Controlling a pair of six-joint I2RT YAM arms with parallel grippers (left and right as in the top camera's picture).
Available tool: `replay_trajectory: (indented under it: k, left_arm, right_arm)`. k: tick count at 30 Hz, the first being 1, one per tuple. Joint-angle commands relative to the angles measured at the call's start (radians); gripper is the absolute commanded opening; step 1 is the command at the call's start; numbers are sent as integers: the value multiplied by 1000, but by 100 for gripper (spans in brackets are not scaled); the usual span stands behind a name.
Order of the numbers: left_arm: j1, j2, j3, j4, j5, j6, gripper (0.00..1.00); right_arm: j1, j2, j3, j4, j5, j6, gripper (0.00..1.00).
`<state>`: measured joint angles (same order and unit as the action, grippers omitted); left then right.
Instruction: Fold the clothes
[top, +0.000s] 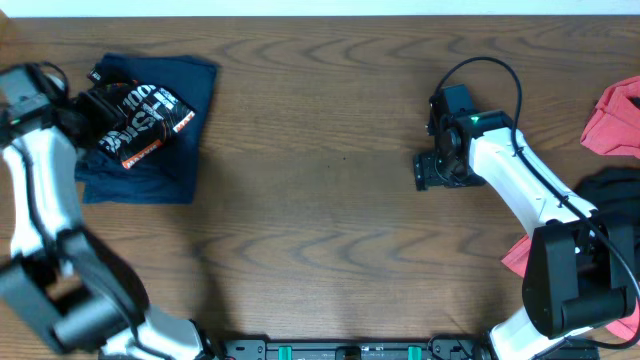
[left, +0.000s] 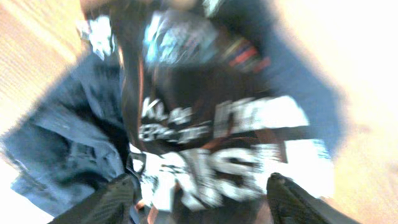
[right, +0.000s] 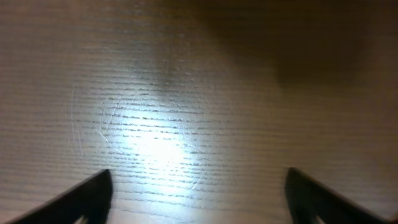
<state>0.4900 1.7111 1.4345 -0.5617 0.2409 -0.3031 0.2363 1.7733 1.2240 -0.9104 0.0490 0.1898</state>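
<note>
The black jersey (top: 140, 118) with white and orange lettering lies folded small at the table's far left, on top of a spread navy garment (top: 160, 165). My left gripper (top: 88, 105) is at the jersey's left edge. The left wrist view is blurred by motion. In it the jersey's lettering (left: 249, 155) fills the space ahead of my left gripper (left: 199, 205), whose jaws stand wide apart with no cloth pinched between them. My right gripper (top: 428, 172) hovers right of centre over bare wood. It (right: 198, 193) is open and empty.
A coral-red garment (top: 615, 118) lies at the far right edge, with more coral cloth (top: 518, 255) by the right arm's base. A black garment (top: 612, 195) lies between them. The wooden table (top: 320, 200) stretches between the two arms.
</note>
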Motion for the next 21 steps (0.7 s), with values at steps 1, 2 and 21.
replay_trajectory:
  k: [1,2,21]
  left_arm:
    - [-64,-127,11,1,21,77,79]
    - [-100,-151,11,0,20,114,80]
    - [-669,-148,10,-389,-82,299,98]
  right_arm:
    - [-9,-15,14,29,-59,-11,99]
    - [-9,-15,14,45,-86,-11,99]
    - [-208,-87,24,155,-211,3,99]
